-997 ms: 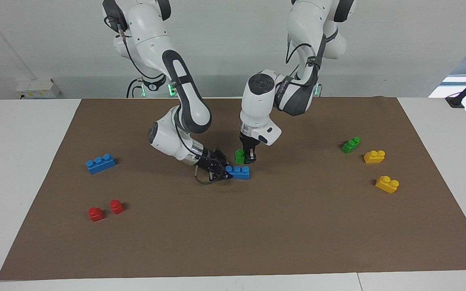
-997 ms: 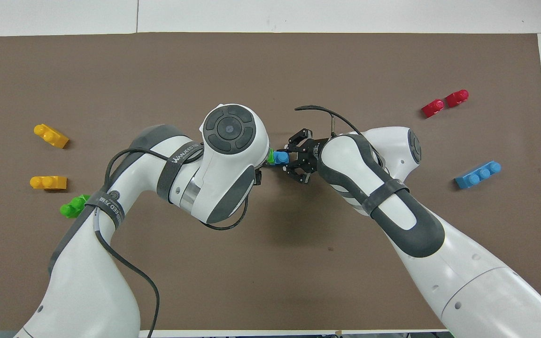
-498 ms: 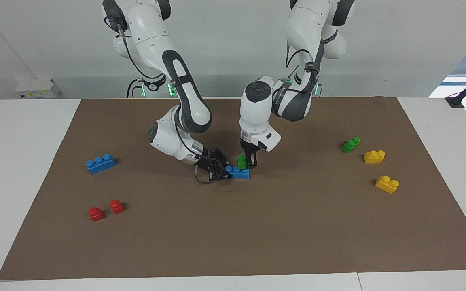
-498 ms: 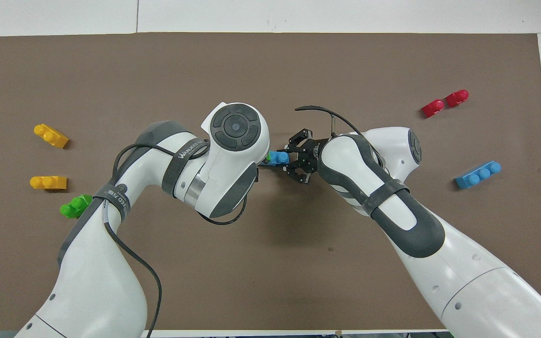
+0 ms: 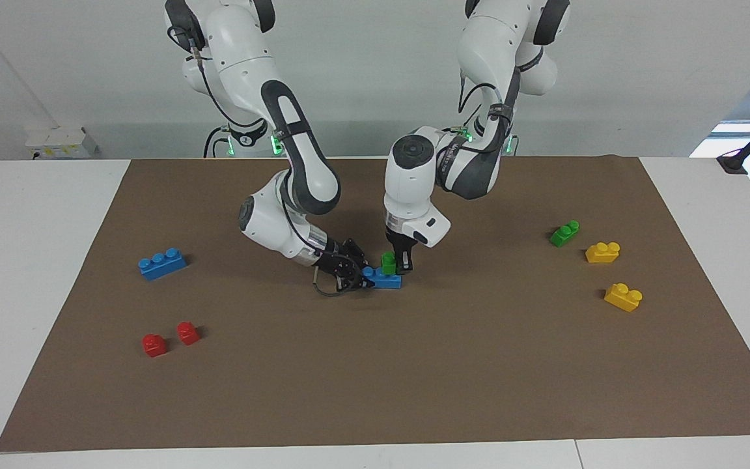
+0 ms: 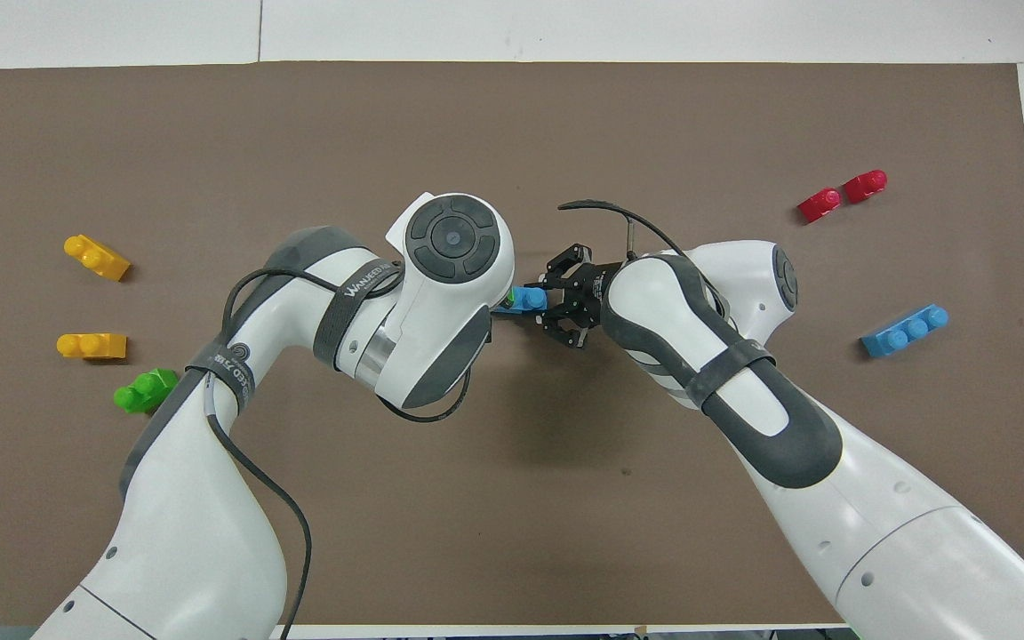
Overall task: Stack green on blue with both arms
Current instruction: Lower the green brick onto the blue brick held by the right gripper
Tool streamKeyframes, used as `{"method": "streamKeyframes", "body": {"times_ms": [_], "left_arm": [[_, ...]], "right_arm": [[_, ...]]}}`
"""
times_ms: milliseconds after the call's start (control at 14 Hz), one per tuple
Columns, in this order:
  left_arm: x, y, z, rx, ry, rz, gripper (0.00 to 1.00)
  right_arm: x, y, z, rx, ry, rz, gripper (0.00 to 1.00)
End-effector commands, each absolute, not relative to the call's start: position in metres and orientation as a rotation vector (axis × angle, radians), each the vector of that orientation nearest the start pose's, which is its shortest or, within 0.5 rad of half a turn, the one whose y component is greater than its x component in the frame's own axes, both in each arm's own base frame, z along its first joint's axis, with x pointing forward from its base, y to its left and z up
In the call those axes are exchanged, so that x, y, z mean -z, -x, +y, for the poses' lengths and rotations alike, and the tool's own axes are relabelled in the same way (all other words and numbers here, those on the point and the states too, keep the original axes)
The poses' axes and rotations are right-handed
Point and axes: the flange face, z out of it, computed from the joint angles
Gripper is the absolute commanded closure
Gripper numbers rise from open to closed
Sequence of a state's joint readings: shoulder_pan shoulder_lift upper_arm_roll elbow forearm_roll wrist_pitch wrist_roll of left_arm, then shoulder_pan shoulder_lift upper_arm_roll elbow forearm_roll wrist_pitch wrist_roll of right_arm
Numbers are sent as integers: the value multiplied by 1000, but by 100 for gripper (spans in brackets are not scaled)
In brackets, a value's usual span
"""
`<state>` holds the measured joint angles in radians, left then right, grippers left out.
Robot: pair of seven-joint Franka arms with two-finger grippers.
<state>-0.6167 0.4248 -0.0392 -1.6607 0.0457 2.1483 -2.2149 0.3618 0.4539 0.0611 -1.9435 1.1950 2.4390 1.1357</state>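
- My left gripper (image 5: pixel 396 262) is pinching the green brick (image 5: pixel 388 262) and hanging straight down over the blue brick (image 5: pixel 383 279) mid-counter.
- Green is sitting on or just above blue's top, at the end toward my left arm; I can't tell whether the studs are seated.
- My right gripper (image 5: pixel 357 279) is coming in low and slanted, clamping blue's other end, the end toward my right arm, and pinning it to the mat (image 5: pixel 375 391).
- Key relation: blue's long axis is running along the counter between the two arm ends; green is directly above it, so the coming move looks like a straight push down, no sideways shift.
- In the overhead view my left wrist is covering green almost fully; only a sliver of it (image 6: pixel 509 296) is showing beside blue (image 6: pixel 530 298).
- Left arm is the one over the stack point; right gripper (image 6: pixel 556 304) is only bracing.
- Risk, my guess: pressing off-centre may be tipping blue up at the clamped end.
- Spare green (image 5: pixel 564 232) and spare blue (image 5: pixel 162 263) are lying untouched, well apart, near opposite ends of the counter.
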Motion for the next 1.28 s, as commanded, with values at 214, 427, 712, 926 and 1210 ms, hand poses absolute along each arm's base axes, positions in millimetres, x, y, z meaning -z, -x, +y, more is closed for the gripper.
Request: {"method": "streamKeyframes", "body": {"times_ms": [214,427,712,926,1210], "left_arm": [[-369,-543,-416,91,2315,-2247,100],[-359,-543,-418,118,2335,-2236,100],[-355,-541,-418,117,2332,-2226,100],[-346,-534,-419,110,2323,-2217,100],[-333,-531,-415,111,2320,-2220,100]], "right_arm": [[-251,-563,253,-668,1657,1827,100],[-251,-563,253,-668,1657,1827,100],[-250,-563,253,-669,1657,1828,100],[-250,-563,253,-667,1657,1829,100],[-251,-563,253,-665,1658,1826,100]]}}
